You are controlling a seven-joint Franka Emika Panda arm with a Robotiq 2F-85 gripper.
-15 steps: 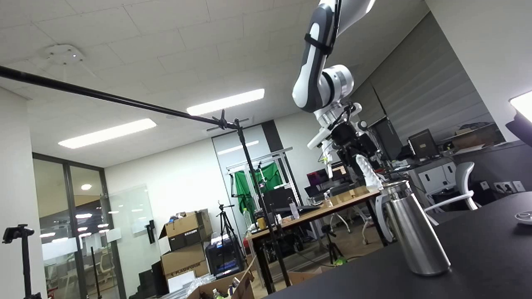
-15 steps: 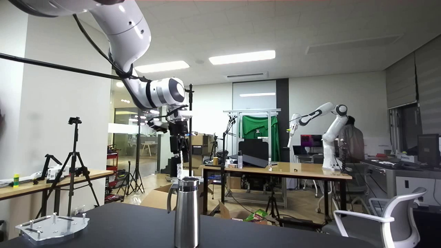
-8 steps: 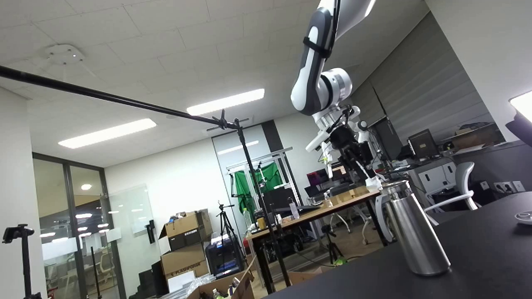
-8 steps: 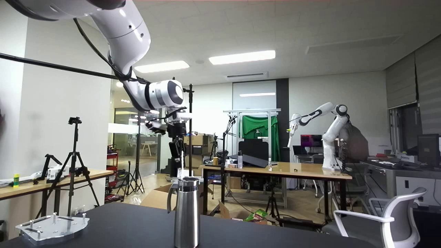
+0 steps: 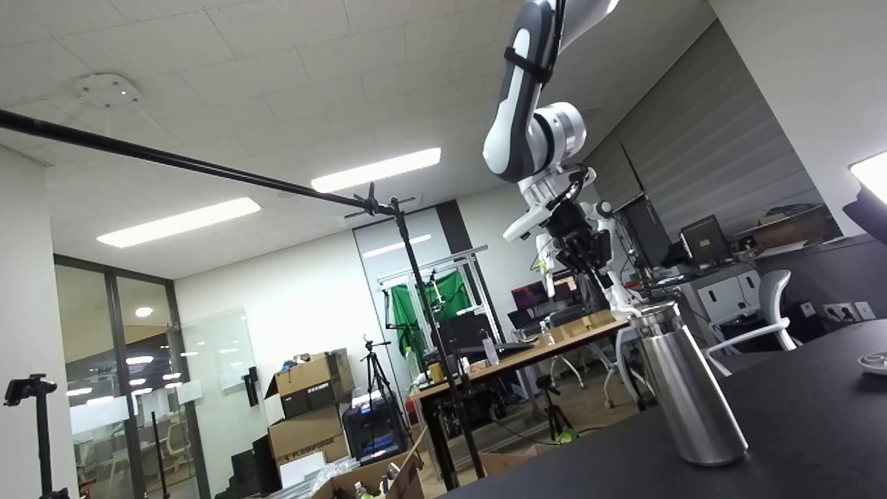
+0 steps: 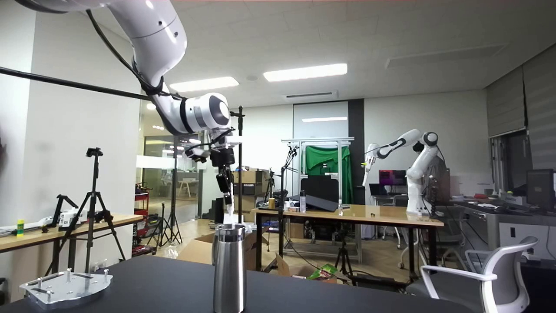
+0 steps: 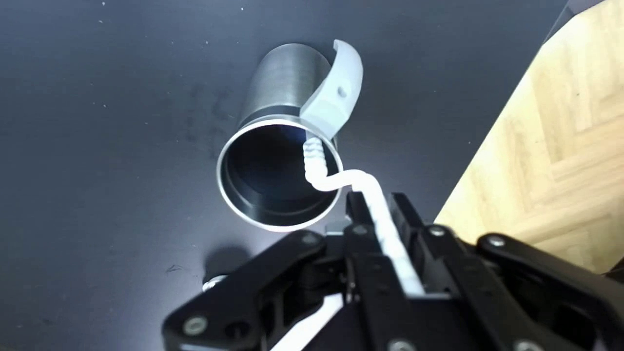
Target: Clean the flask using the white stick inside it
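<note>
Black table [image 6: 152, 284], slippery-looking flask [image 6: 230, 274]. The gripper [image 7: 379, 203] pinches the white stick [image 7: 371, 189], likely light; I'd hold its straight part too.

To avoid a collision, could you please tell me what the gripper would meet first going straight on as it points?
Beyond the white stick it holds, the gripper would probably meet the flask first, likely its rim near the handle; depth is hard to judge.

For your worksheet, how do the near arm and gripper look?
The arm is smooth and rounded, glossy white with dark grey panels, a black strap and a dark cable. The gripper is black and angular, with silvery screws.
</note>
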